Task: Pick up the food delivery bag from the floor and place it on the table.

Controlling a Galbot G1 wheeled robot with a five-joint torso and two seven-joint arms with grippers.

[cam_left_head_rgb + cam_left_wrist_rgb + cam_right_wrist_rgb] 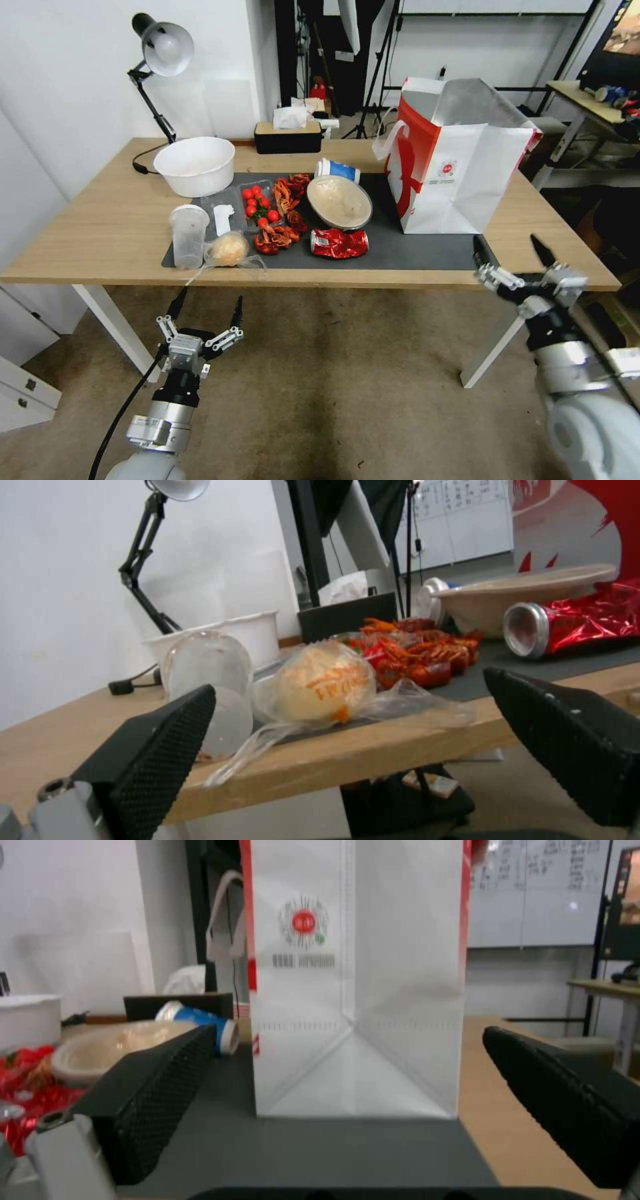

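The food delivery bag (460,160), white with red side panels and silver lining, stands upright on the right part of the table (87,233), its base on the dark grey mat (400,250). In the right wrist view the bag (353,990) faces me with its round red logo. My right gripper (513,257) is open at the table's front right edge, just in front of the bag and apart from it. My left gripper (205,315) is open, held low over the floor (333,387) in front of the table's left part.
The mat holds a crushed red can (339,243), a beige bowl (339,201), crayfish, cherry tomatoes, a bagged bun (230,249) and a plastic cup (188,235). A white bowl (195,165), a desk lamp (160,60) and a tissue box stand behind. A smaller desk stands at the far right.
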